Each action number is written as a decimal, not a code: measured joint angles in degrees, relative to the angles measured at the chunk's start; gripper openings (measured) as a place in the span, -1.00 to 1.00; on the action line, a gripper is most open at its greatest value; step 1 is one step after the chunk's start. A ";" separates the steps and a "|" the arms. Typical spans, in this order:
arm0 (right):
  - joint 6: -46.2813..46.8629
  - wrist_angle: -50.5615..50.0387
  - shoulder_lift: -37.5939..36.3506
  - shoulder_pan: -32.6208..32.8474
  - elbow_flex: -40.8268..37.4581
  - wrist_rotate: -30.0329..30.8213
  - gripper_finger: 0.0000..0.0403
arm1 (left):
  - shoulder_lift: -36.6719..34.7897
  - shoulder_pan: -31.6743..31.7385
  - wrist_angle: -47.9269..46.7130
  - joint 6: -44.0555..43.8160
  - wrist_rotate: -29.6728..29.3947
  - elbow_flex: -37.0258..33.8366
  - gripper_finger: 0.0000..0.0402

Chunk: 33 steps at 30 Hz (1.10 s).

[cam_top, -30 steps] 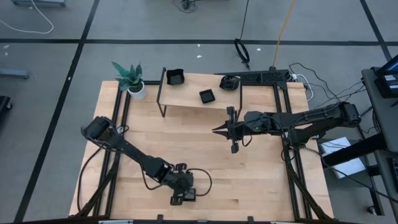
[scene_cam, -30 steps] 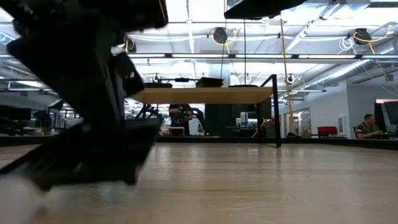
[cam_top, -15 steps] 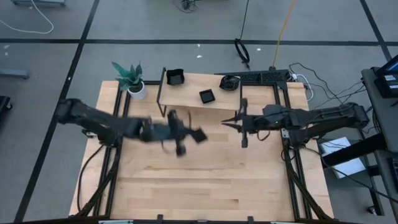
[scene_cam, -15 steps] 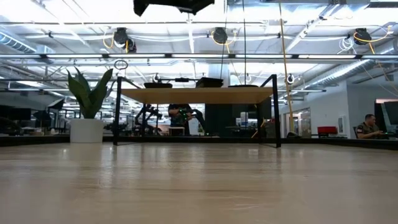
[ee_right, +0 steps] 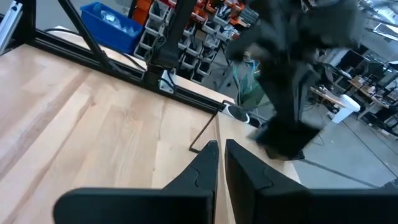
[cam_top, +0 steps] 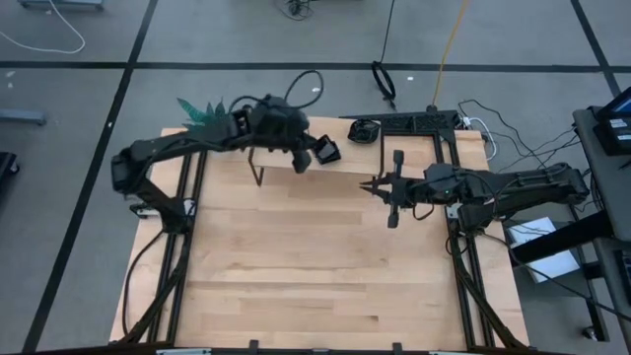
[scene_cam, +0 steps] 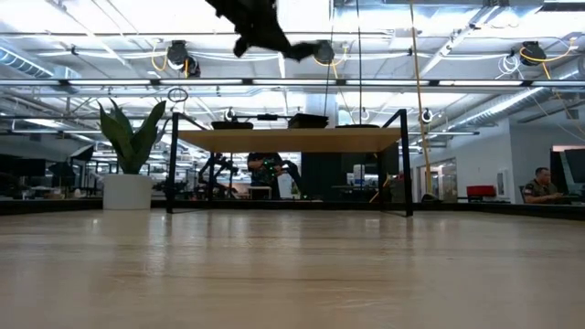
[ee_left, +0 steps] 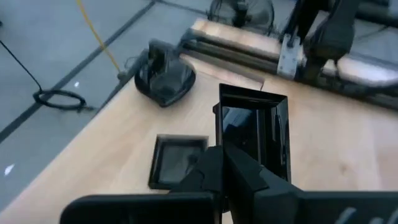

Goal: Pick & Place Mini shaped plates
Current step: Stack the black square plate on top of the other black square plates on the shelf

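Grey floor (cam_top: 79, 108) with dark seams around the table; open workshop under bright ceiling lights (scene_cam: 475, 18) beyond.

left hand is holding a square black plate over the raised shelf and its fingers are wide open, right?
Not quite. The left hand is shut on the square black plate, pinching its edge, as the left wrist view shows. The rest stands: it is above the raised shelf, where another square plate and a rounded plate lie.
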 joint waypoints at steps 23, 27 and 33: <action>-1.82 0.01 -0.02 -0.02 0.00 -0.04 -0.90 | 12.52 6.75 2.10 4.04 4.45 1.09 -0.97; -1.82 -0.01 -0.02 -0.02 0.00 -0.04 -0.90 | 12.20 6.84 0.94 4.09 4.63 1.09 -0.93; -1.82 0.01 -0.02 -0.02 0.02 -0.05 -0.90 | 12.15 7.69 -2.10 3.53 4.58 1.11 -0.96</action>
